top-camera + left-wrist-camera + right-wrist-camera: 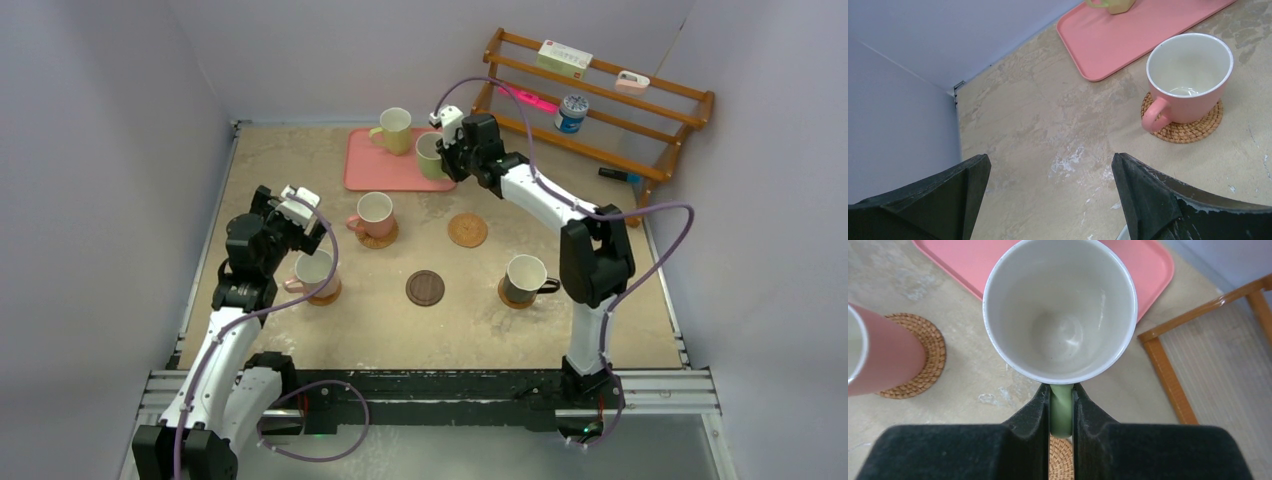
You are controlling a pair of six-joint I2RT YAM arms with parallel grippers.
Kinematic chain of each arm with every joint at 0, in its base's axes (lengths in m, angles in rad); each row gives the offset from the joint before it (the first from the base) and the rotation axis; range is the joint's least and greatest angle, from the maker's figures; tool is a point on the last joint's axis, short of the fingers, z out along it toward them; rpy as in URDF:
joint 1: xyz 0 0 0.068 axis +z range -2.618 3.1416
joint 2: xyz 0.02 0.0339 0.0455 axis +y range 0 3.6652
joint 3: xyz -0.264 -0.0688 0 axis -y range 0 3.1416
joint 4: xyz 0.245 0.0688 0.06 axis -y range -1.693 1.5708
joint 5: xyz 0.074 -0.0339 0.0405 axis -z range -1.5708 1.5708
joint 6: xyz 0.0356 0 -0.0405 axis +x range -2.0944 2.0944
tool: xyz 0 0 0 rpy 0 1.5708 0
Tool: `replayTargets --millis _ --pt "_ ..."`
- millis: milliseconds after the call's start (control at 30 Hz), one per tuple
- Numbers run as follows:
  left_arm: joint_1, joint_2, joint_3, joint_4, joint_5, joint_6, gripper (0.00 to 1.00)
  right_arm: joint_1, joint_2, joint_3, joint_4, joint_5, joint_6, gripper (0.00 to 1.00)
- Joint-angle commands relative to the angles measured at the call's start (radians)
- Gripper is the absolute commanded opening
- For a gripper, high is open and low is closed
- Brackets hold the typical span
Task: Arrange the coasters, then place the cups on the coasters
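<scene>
My right gripper (1061, 395) pinches the handle of the light green ceramic mug (1060, 310); the bare tan woven round coaster (467, 230) sits near the pink rectangular tray (365, 165), off its near-right corner.

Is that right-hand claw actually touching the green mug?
Touching. The right wrist view shows the right gripper clamped on the handle of the green mug.
</scene>
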State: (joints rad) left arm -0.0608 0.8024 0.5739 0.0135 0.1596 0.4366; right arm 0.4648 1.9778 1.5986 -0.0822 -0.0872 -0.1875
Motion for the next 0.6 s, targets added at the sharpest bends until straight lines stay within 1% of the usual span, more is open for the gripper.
replayTargets --millis 0,300,567 --pt "0.006 -0.002 -0.005 0.037 0.001 -0.015 1.00 -0.015 -0.118 -0.006 0.079 -0.060 -0.027 0.00" --pt "0.006 0.001 -0.006 0.034 0.011 -0.014 1.00 -0.034 -0.239 -0.099 0.079 -0.103 -0.073 0.00" --pt "0.006 0.006 -0.006 0.033 0.021 -0.013 1.00 -0.081 -0.381 -0.200 0.056 -0.199 -0.090 0.00"
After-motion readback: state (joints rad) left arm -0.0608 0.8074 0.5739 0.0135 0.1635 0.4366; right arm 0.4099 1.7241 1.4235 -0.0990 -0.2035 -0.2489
